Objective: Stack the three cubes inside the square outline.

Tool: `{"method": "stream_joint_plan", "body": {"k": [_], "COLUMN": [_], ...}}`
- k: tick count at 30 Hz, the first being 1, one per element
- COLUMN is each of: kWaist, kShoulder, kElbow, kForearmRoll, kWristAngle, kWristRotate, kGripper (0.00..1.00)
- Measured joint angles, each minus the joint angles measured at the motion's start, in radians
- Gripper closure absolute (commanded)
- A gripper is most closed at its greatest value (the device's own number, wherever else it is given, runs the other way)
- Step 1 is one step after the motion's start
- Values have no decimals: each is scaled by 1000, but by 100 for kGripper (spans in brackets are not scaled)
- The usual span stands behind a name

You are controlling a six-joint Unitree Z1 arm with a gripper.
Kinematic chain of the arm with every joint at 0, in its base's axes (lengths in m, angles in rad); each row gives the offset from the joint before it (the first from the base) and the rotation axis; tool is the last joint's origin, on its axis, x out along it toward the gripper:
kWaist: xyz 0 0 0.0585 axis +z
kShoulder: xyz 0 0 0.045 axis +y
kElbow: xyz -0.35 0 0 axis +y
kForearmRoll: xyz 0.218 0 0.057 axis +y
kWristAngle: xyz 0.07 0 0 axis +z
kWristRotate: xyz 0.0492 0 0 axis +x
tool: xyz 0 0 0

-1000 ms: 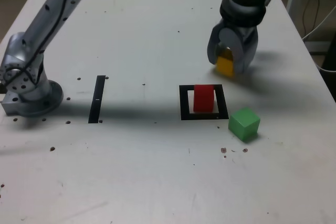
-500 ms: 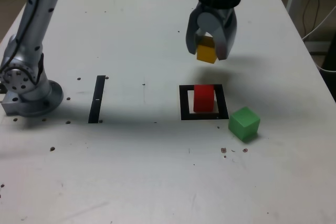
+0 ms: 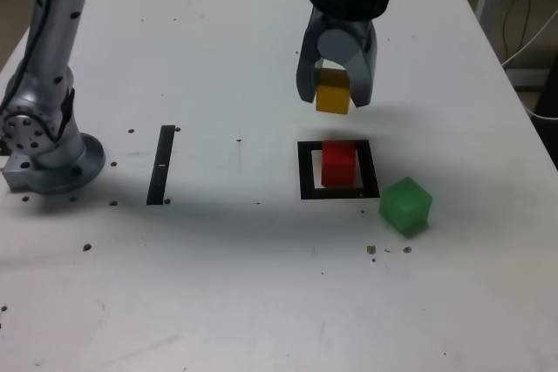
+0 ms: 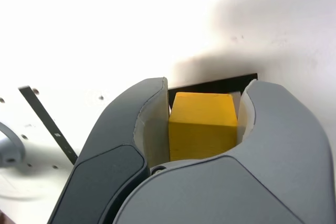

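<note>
My gripper hangs in the air, shut on the yellow cube, just behind and above the square outline. The red cube stands inside that black frame. To the exterior view's right of the frame, the green cube rests on the table, tilted a little relative to the frame. In the wrist view the yellow cube fills the space between the two grey fingers, with an edge of the square outline showing beyond it. The red cube is hidden there.
A narrow black strip lies on the white table left of the frame in the exterior view. The arm's base stands at the exterior view's left edge. Small dark specks dot the tabletop.
The gripper has carried the yellow cube up off the table and leftward in the exterior view, from the back right to a spot just behind the square outline. Red and green cubes have not moved.
</note>
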Motion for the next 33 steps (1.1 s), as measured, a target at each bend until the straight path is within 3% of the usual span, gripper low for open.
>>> {"method": "stream_joint_plan", "body": {"k": [10, 33], "kWaist": [-51, -127], "kShoulder": [0, 2], "kElbow": [0, 33], "kForearmRoll": [1, -27], "kWristAngle": [-48, -83], "kWristRotate": [-116, -186], "kGripper": [59, 59]}}
